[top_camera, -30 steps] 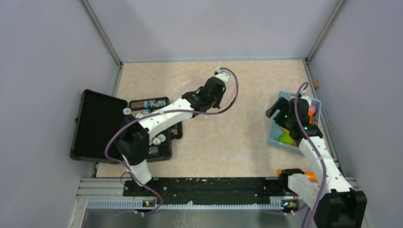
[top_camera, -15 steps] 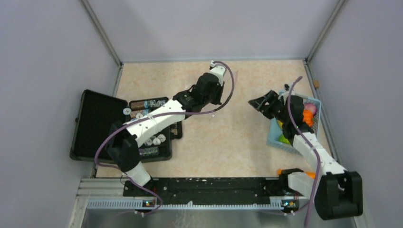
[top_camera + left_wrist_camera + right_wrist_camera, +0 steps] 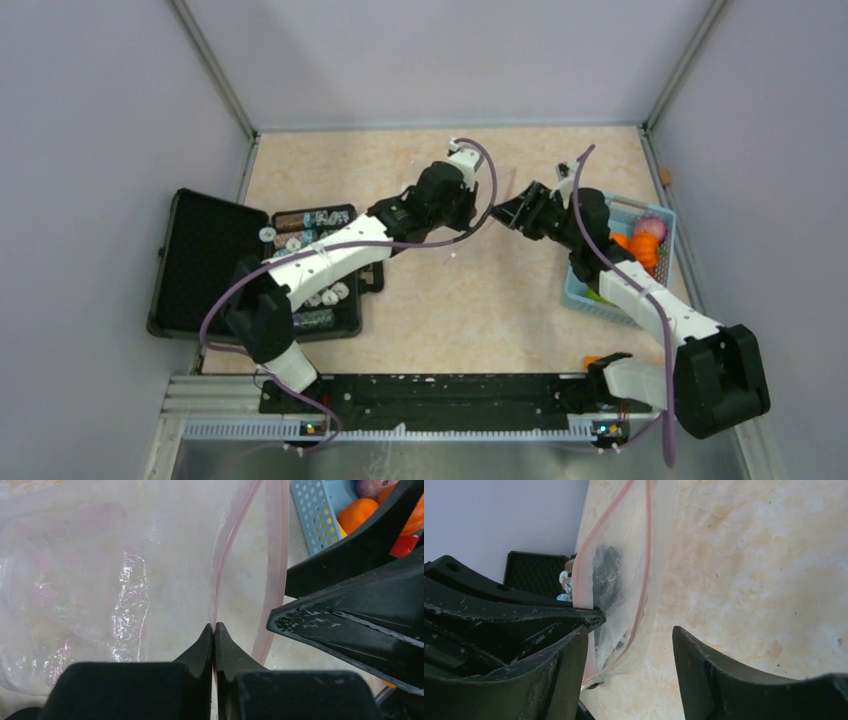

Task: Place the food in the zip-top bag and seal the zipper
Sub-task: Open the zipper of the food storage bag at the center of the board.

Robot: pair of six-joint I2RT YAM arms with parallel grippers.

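My left gripper [image 3: 477, 212] is shut on the pinkish-red zipper [image 3: 223, 555] edge of the clear zip-top bag [image 3: 100, 580], which hangs crinkled beyond its fingertips [image 3: 214, 630]. The bag's mouth is parted; its other pink edge [image 3: 276, 570] runs apart to the right. My right gripper [image 3: 507, 214] is open and empty, right beside the bag [image 3: 624, 575], with the bag's lower corner between its fingers [image 3: 696, 665]. The food, an orange [image 3: 640, 247], a pink peach [image 3: 651, 226] and a green apple [image 3: 601, 293], lies in the light-blue basket [image 3: 579, 290].
An open black case [image 3: 205, 260] with round tokens [image 3: 312, 298] lies at the left under my left arm. An orange piece [image 3: 598, 359] lies by the right arm's base. Grey walls close in the table on three sides.
My right gripper has left the basket and swung left, open, up to the bag. My left gripper has stayed shut on the bag, shifting only a little.
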